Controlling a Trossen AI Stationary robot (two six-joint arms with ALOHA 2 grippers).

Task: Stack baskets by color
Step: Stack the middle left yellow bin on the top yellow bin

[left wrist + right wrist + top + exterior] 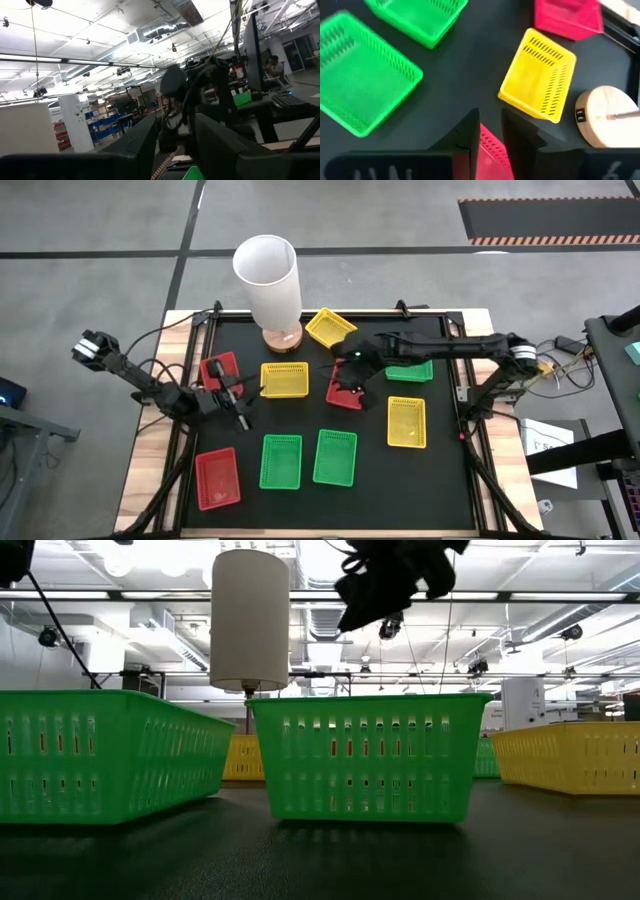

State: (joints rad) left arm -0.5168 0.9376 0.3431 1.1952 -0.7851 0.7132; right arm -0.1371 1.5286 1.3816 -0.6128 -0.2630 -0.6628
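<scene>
My right gripper (345, 376) is well above a red basket (347, 390) at mid-table. In the right wrist view that red basket's wall (495, 156) shows below, through the gap between the fingers of the right gripper (490, 137). My left gripper (240, 406) is open over bare mat, between another red basket (221, 369) and a yellow basket (284, 379); in the left wrist view nothing sits inside the left gripper (175, 150). A third red basket (217, 477) lies front left. Two green baskets (281, 461) (334, 457) sit side by side at the front. A third green basket (410, 369) is partly under the right arm.
A tall white cylinder (268, 278) on a round wooden base (283, 340) stands at the back. A yellow basket (330, 327) lies beside it, another yellow basket (407, 422) to the right. The black mat (440, 480) has wooden borders.
</scene>
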